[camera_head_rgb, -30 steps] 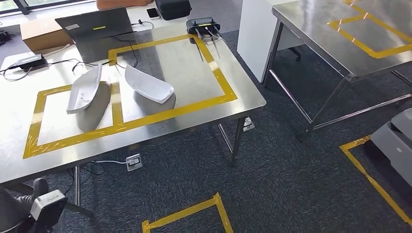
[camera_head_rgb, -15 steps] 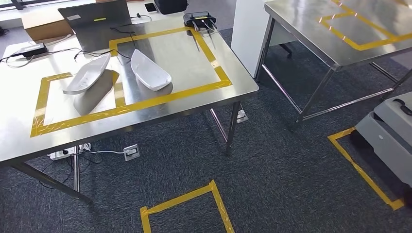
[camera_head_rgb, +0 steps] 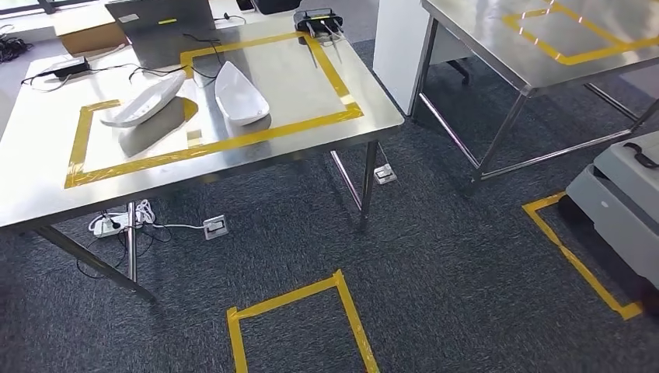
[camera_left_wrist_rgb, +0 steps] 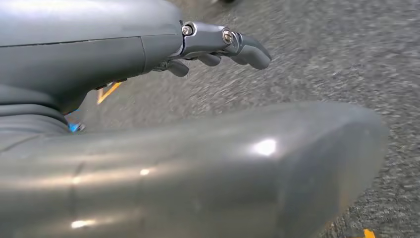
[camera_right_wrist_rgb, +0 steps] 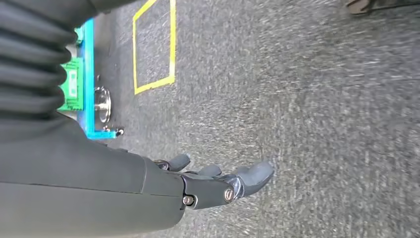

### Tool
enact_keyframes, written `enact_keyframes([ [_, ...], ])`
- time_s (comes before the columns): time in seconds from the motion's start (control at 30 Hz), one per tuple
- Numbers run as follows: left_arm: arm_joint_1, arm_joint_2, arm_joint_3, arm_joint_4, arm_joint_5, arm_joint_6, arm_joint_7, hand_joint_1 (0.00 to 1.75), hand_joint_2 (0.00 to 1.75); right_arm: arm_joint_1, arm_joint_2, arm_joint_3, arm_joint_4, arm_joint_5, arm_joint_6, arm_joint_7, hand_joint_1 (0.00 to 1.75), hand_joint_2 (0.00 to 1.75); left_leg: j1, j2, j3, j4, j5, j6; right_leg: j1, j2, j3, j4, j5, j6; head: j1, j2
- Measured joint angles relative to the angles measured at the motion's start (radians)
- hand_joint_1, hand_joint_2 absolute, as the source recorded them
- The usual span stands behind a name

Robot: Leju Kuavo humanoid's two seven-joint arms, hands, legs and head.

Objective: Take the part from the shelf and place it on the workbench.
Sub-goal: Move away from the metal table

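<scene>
Two white parts (camera_head_rgb: 190, 101) lie, seemingly apart, inside workbench (camera_head_rgb: 47, 198) tape.

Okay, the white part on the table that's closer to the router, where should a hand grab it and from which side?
Probably the long raised edge of the right white part, coming from above on the table's near side. It lies like an open shell, tapering to a point toward the laptop, and the other part crowds its left.
</scene>
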Motion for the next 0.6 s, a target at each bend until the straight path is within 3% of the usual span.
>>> enact_keyframes([
  [0.07,-0.026,-0.007,-0.004,0.007,-0.050,-0.005,-0.050,0.00,0.00,-0.005,0.006,0.003,0.000,0.015,-0.023,-0.021,0.00,1.75,-0.005,-0.004,0.122,-0.150,0.025,0.018,0.000,-0.002,-0.033,0.003,0.041,0.020,0.000,0.000],
  [0.13,-0.043,-0.011,-0.008,0.010,-0.066,-0.010,-0.063,0.00,0.00,-0.007,0.014,0.006,0.000,0.009,-0.044,-0.047,0.00,1.75,-0.007,-0.002,0.106,-0.157,0.040,0.039,-0.003,-0.001,-0.033,-0.004,0.057,0.035,-0.002,0.000],
  [0.17,-0.053,-0.014,-0.014,0.011,-0.077,-0.011,-0.063,0.00,0.00,-0.007,0.018,0.006,0.000,0.004,-0.052,-0.056,0.00,1.75,-0.007,0.000,0.096,-0.157,0.052,0.050,-0.005,0.001,-0.039,0.003,0.043,0.041,-0.002,0.000],
  [0.2,-0.061,-0.017,-0.021,0.011,-0.090,-0.011,-0.061,0.00,0.00,-0.005,0.022,0.006,0.001,0.002,-0.059,-0.062,0.00,1.75,-0.006,0.002,0.083,-0.159,0.065,0.059,-0.006,0.003,-0.049,0.027,0.009,0.045,-0.003,0.000],
  [0.23,-0.069,-0.019,-0.029,0.012,-0.101,-0.011,-0.057,0.00,0.00,-0.005,0.026,0.006,0.001,0.004,-0.064,-0.064,0.00,1.75,-0.006,0.003,0.068,-0.159,0.079,0.065,-0.007,0.005,-0.062,0.071,-0.043,0.048,-0.002,0.000],
  [0.3,-0.076,-0.021,-0.044,0.012,-0.114,-0.011,-0.047,0.00,0.00,-0.006,0.032,0.007,0.002,0.019,-0.068,-0.058,0.00,1.75,-0.009,0.005,0.039,-0.157,0.104,0.071,-0.006,0.008,-0.085,0.191,-0.145,0.051,-0.001,0.000],
  [0.33,-0.077,-0.022,-0.049,0.013,-0.114,-0.011,-0.043,0.00,0.00,-0.006,0.034,0.009,0.002,0.026,-0.069,-0.051,0.00,1.75,-0.011,0.006,0.023,-0.155,0.116,0.071,-0.005,0.008,-0.087,0.243,-0.164,0.051,-0.001,0.000],
  [0.4,-0.074,-0.021,-0.054,0.014,-0.109,-0.014,-0.034,0.00,0.00,-0.006,0.038,0.014,0.002,0.027,-0.079,-0.035,0.00,1.75,-0.014,0.007,-0.009,-0.147,0.138,0.069,-0.003,0.009,-0.051,0.264,-0.133,0.047,0.000,0.000],
  [0.47,-0.069,-0.020,-0.056,0.015,-0.115,-0.020,-0.020,0.00,0.00,-0.007,0.041,0.015,0.002,0.007,-0.103,-0.018,0.00,1.75,-0.016,0.008,-0.039,-0.137,0.156,0.065,0.002,0.010,0.046,0.157,-0.096,0.033,0.000,0.000],
  [0.53,-0.062,-0.018,-0.060,0.016,-0.125,-0.022,-0.004,0.00,0.00,-0.008,0.044,0.013,0.002,-0.016,-0.129,0.001,0.00,1.75,-0.017,0.009,-0.053,-0.131,0.171,0.056,0.010,0.012,0.131,0.028,-0.111,0.018,0.000,0.000],
  [0.6,-0.054,-0.015,-0.062,0.017,-0.127,-0.021,0.007,0.00,0.00,-0.008,0.046,0.009,0.002,-0.023,-0.140,0.021,0.00,1.75,-0.015,0.010,-0.057,-0.134,0.188,0.043,0.016,0.013,0.150,-0.019,-0.122,0.008,0.000,0.000],
])
